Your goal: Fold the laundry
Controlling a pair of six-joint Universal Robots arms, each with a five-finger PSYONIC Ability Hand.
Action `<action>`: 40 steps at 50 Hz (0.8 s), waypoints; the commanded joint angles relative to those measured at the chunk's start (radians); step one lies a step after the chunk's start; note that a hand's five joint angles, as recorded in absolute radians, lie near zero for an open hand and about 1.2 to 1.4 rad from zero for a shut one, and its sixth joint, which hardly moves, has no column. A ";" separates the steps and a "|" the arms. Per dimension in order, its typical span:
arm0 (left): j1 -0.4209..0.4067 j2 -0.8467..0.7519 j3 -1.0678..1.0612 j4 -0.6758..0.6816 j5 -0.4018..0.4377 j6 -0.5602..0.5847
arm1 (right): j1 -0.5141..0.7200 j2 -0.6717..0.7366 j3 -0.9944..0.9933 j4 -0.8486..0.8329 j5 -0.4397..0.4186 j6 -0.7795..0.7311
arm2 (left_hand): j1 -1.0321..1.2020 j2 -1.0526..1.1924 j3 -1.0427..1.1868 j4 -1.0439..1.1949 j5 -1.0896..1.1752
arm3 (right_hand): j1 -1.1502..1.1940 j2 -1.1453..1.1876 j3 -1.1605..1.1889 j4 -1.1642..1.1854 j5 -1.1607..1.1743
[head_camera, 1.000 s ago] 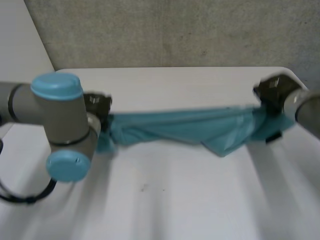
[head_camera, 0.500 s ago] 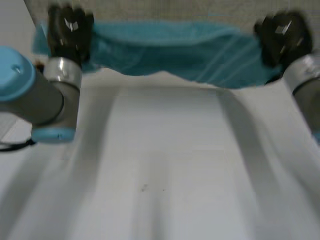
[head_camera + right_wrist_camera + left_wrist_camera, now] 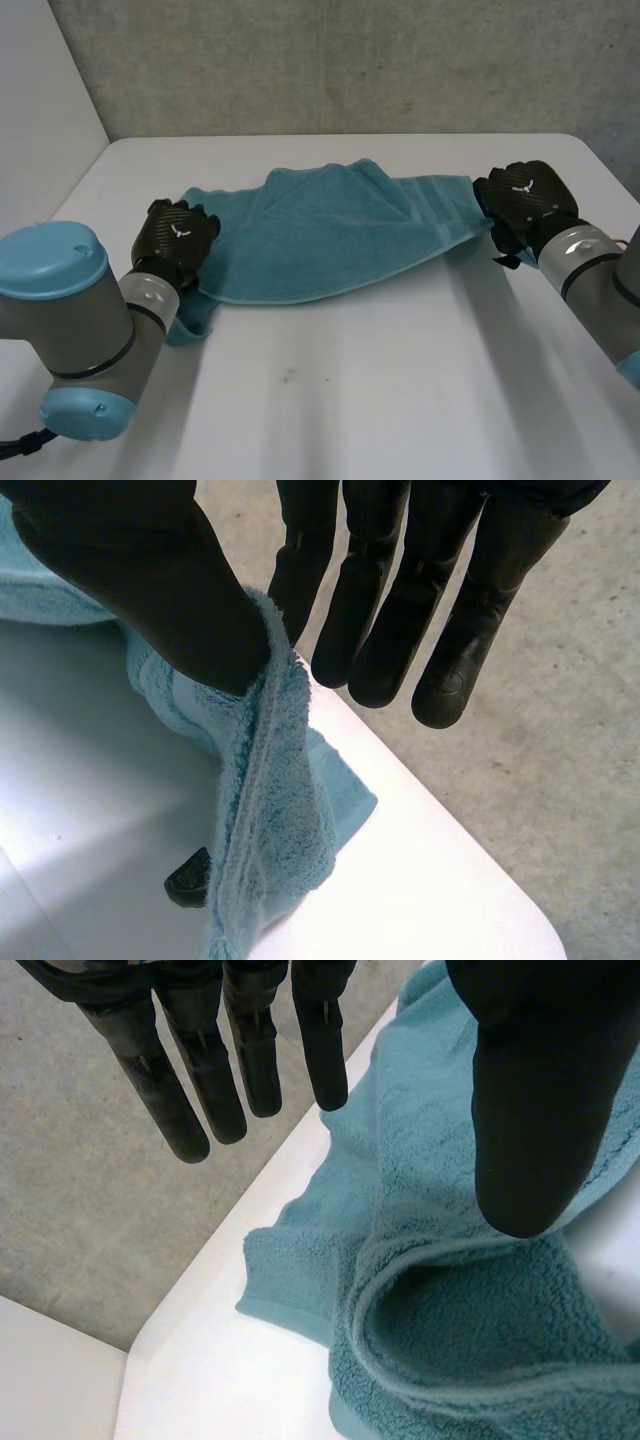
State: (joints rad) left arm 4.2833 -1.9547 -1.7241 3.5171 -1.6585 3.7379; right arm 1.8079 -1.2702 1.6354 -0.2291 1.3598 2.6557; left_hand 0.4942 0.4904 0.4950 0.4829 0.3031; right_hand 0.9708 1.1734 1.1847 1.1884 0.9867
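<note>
Now the towel [image 3: 330, 230] lies spread on the worktop [image 3: 400, 380], lowered from mid-air. My left robot hand [image 3: 175, 240] has let go, fingers straight; my right robot hand [image 3: 525, 200] still pinches its corner.

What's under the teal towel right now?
The white table lies under the teal towel and shows around it. The towel's folded layers hide whatever lies beneath its middle. The right hand pinches one end up off the table.

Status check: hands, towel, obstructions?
Left robot hand open above towel, left end. Right robot hand pinching right corner. Towel rumpled on table. Nothing in the way.
</note>
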 commanded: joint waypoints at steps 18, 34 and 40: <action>-0.013 -0.053 0.058 -0.210 -0.153 -0.495 | 0.001 -0.262 -0.066 0.158 -0.008 0.119 | -0.140 -0.136 -0.141 -0.129 -0.123 | 0.426 0.223 0.212 0.208 0.235; 0.044 -0.121 0.098 -0.167 -0.167 -0.474 | -0.035 -0.281 -0.072 0.186 -0.018 0.107 | 0.461 0.465 0.460 0.472 0.477 | 0.426 0.223 0.212 0.208 0.235; 0.087 -0.083 0.087 -0.171 -0.161 -0.443 | -0.111 -0.262 -0.095 0.197 -0.021 0.093 | 0.902 0.906 0.901 0.913 0.919 | 0.426 0.223 0.212 0.208 0.235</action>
State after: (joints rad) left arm 4.3342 -2.0758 -1.6261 3.3499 -1.8264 3.2656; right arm 1.7594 -1.5492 1.5612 -0.0417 1.3418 2.7613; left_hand 1.1388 1.1304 1.1254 1.1313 0.9371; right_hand 0.9708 1.1734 1.1846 1.1884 0.9867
